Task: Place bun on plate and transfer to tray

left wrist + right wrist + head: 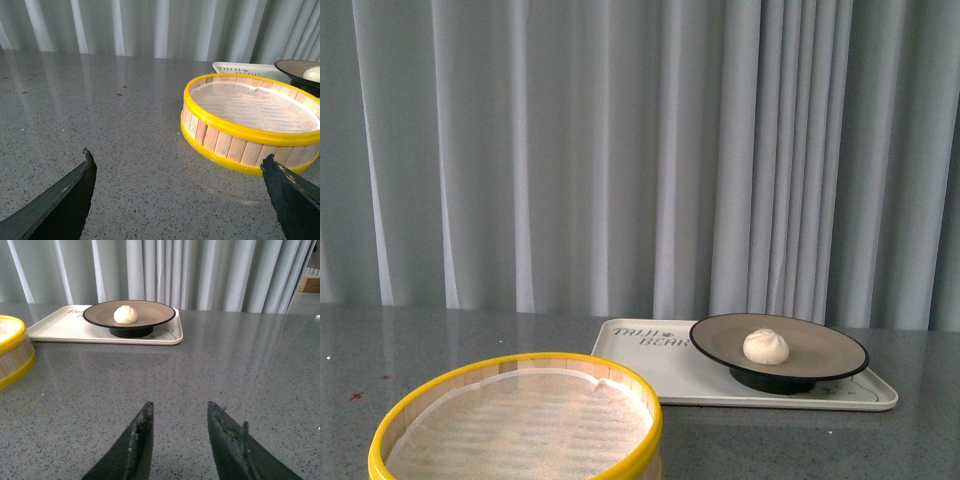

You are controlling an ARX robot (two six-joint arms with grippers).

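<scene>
The bun (766, 346) sits in the middle of the plate (835, 352), and the plate stands on the tray (630, 350), near the tray's right end. A yellow-rimmed steamer basket (520, 425) stands apart from the tray on the grey table (240, 370). The left gripper (177, 172) is spread wide and holds nothing. The right gripper (180, 412) is a little apart, over bare table, well away from the tray's edge.

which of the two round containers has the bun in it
The black-rimmed plate on the tray holds the bun. The yellow-rimmed steamer basket holds only a white liner.
</scene>
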